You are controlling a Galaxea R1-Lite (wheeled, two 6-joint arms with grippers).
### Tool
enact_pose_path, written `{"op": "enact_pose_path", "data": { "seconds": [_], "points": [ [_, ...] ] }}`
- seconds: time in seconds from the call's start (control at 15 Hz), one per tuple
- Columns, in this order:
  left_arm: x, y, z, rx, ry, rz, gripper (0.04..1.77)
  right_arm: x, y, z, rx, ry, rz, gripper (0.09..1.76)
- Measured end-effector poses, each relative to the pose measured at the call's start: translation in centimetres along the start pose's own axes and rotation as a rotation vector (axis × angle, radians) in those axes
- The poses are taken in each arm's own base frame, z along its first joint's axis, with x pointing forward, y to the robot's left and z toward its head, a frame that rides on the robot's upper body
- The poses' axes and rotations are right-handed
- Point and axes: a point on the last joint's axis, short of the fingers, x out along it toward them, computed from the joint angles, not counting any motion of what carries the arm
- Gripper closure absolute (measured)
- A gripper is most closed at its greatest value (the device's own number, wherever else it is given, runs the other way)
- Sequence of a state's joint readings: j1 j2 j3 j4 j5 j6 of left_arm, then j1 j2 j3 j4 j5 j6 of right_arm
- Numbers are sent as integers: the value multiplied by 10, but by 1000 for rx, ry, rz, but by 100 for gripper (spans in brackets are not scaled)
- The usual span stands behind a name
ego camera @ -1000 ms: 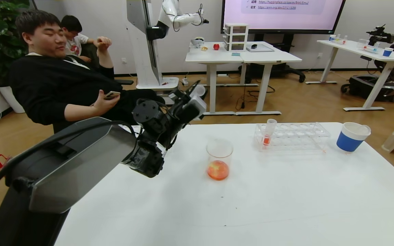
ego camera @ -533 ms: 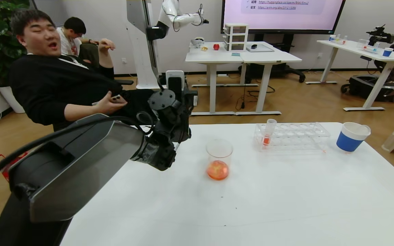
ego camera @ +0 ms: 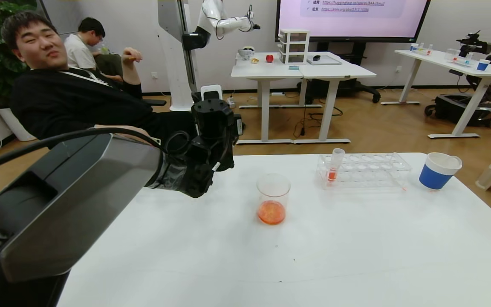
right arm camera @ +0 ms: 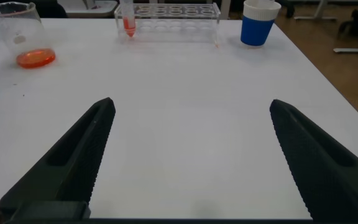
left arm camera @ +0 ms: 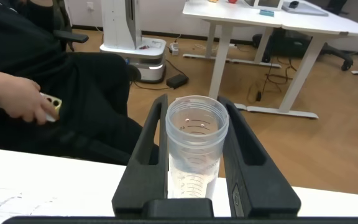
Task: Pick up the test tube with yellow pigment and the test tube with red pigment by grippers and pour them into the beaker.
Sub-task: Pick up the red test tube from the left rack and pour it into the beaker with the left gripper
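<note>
My left gripper [left arm camera: 193, 99] is shut on a clear graduated tube [left arm camera: 194, 149] that looks empty and stands upright, mouth up. In the head view this gripper [ego camera: 213, 128] hangs over the table's far left edge, left of the beaker [ego camera: 273, 198], which holds orange-red liquid at its bottom. A test tube with red pigment [ego camera: 334, 166] stands in the left end of the clear rack [ego camera: 369, 171]. No yellow liquid shows anywhere. My right gripper [right arm camera: 191, 104] is open and empty, low over the near table, out of the head view.
A blue-and-white paper cup [ego camera: 438, 170] stands right of the rack. A seated man [ego camera: 66, 106] leans close behind the left arm at the table's far left. The right wrist view also shows the beaker [right arm camera: 17, 37], the rack [right arm camera: 166, 11] and the cup [right arm camera: 258, 22].
My left gripper has turned from tilted toward the beaker to upright and drawn back to the left with the tube. The liquid in the beaker has settled.
</note>
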State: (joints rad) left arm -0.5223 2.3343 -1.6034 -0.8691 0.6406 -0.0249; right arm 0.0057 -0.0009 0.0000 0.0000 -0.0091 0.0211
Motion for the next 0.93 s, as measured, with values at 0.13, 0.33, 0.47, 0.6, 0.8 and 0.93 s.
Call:
{"op": "enact_pose_path", "data": {
  "seconds": [0.13,0.33,0.47,0.6,0.8,0.93],
  "points": [
    [9,18,9,15,16,37,129,0,0,0,0,0,0,11],
    [30,65,26,22,-5,107,129,0,0,0,0,0,0,11],
    [40,104,35,42,7,144,129,0,0,0,0,0,0,11],
    [46,151,45,63,20,186,129,0,0,0,0,0,1,11],
    [44,224,55,94,69,228,129,0,0,0,0,0,0,11],
    [41,265,65,99,61,292,129,0,0,0,0,0,0,11]
  ]
}}
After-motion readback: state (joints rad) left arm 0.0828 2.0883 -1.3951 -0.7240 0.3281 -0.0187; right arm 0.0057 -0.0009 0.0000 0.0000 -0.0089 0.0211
